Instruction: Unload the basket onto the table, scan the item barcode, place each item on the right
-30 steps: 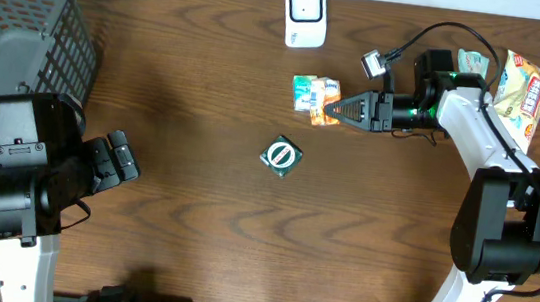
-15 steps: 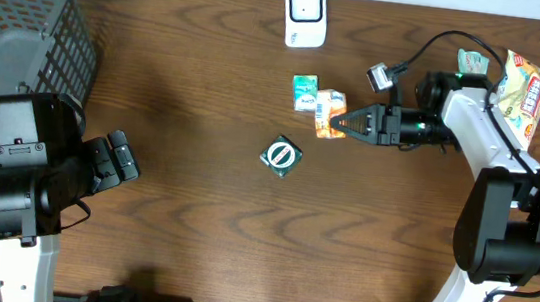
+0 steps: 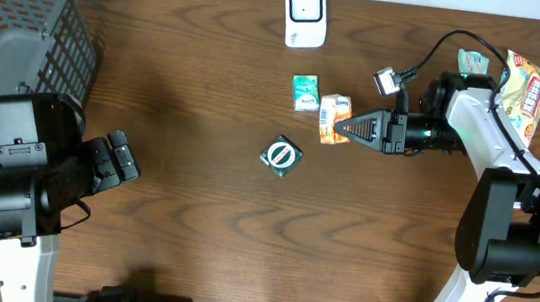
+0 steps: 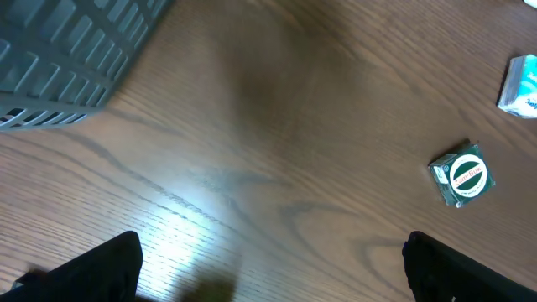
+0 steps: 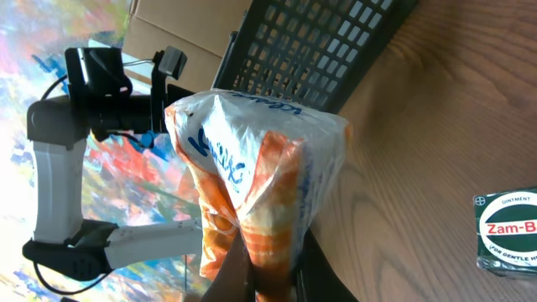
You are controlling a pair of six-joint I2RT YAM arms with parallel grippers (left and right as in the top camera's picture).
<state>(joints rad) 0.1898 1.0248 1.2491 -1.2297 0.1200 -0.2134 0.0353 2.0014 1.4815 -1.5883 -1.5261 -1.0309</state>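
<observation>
Now the right gripper point(image 3: 343, 131) pinches the orange packet's point(image 3: 333, 115) edge; left gripper point(image 3: 119, 159) stands open.

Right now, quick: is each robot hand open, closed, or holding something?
The left gripper is open, holding nothing.
The right gripper is closed on the orange-and-white packet.
</observation>
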